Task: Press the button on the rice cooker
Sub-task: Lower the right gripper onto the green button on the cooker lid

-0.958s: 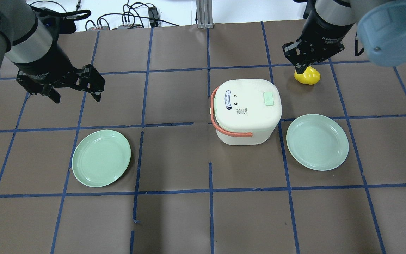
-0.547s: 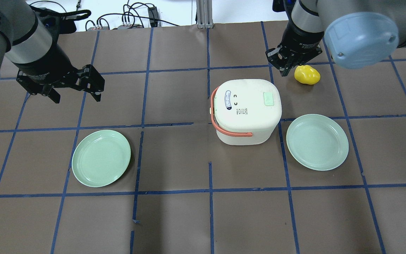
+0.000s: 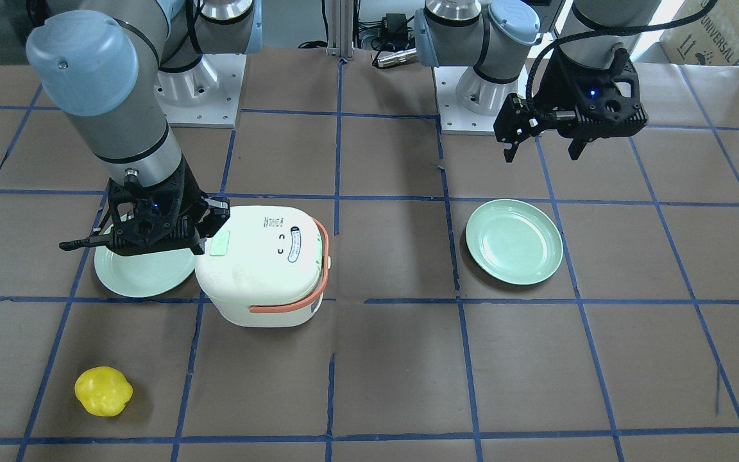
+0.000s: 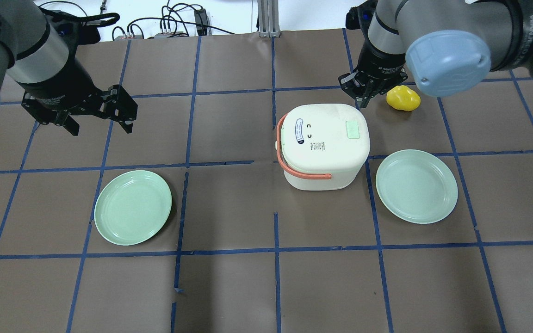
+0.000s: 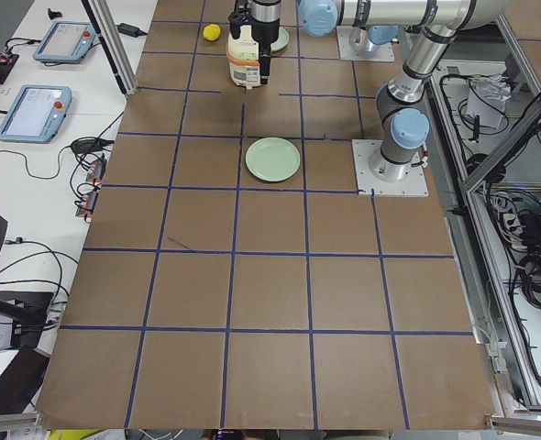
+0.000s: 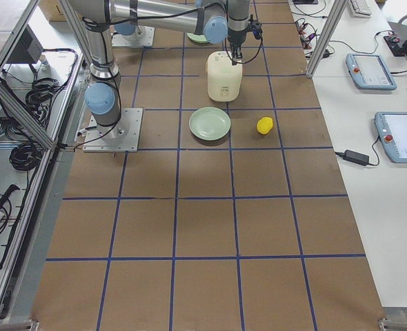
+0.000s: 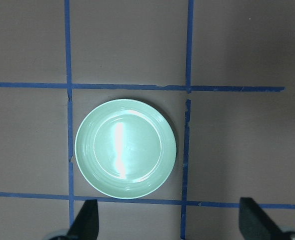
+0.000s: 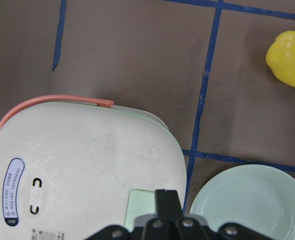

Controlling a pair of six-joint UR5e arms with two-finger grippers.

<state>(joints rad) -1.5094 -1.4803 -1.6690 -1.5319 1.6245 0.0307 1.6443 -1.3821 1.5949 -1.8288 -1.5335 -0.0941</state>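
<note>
When we look down from behind the robot, we see the rice cooker [image 4: 324, 143] sitting on the brown table [image 4: 229, 286], a bit to the right of the middle. Its lid is down, and its orange handle [image 4: 281, 159] lies around its left and near sides. A green plate [image 4: 417, 186] lies just beside it on the right. A yellow lumpy thing [image 4: 403, 98] lies near its far right corner.

The right arm bends in from the right, and its wrist points down. The right gripper [image 4: 362, 97] has its two fingers [image 8: 166, 200] pressed together with nothing between them. From its own camera we see the fingers over the pale green patch [image 4: 351, 129] on the lid. We cannot tell if they touch it.

The left arm is well away on the left side. The left gripper [image 4: 100, 124] points down with its fingers wide apart and holds nothing. It hangs above the table near the other green plate [image 4: 133, 207].
</note>
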